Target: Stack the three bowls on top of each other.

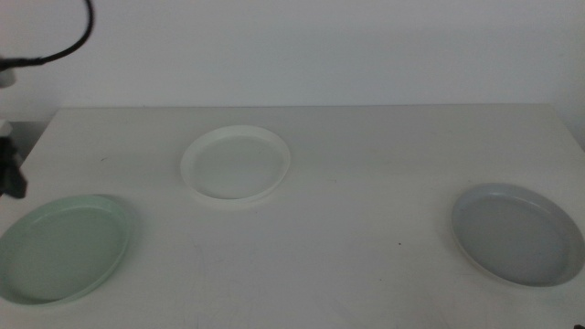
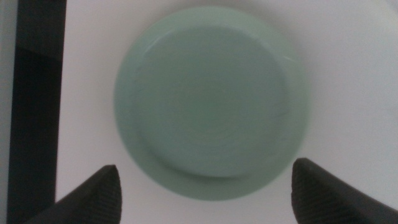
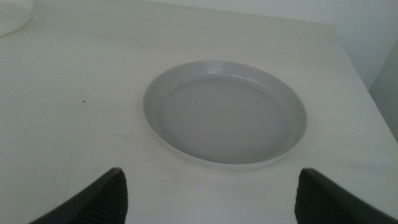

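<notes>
Since all three bowls lie apart on the white bench (image 1: 366, 228), none of the stacking is done yet. A pale mint green bowl (image 1: 62, 247) sits near the front left corner of the bench, a white bowl (image 1: 236, 164) sits toward the back and a little left of centre, and a light grey bowl (image 1: 516, 233) sits near the right edge toward the front. The left end effector (image 2: 205, 190) hangs directly above the mint green bowl (image 2: 210, 99), its two dark jaws spread wide and holding nothing; that bowl nearly fills the gap between them. The right end effector (image 3: 211, 193) hovers low and at a slant beside the grey bowl (image 3: 225, 112), jaws likewise wide apart and empty, with a sliver of the white bowl (image 3: 13, 15) just in sight in the right wrist view. Each bowl is round, shallow and plate-like, with a low raised rim and a smooth, faintly glossy surface. They look stiff and fairly light, probably plastic or glazed ware, so likely slippery under the jaws; whether they would chip if dropped cannot be told. The flat middle gives nothing to pinch, and the full width looks too broad to span, so the best hold is probably the rim, one jaw inside the wall and one outside. Held at one edge, a bowl may tilt or swing, so a firm, deep pinch seems wise.
</notes>
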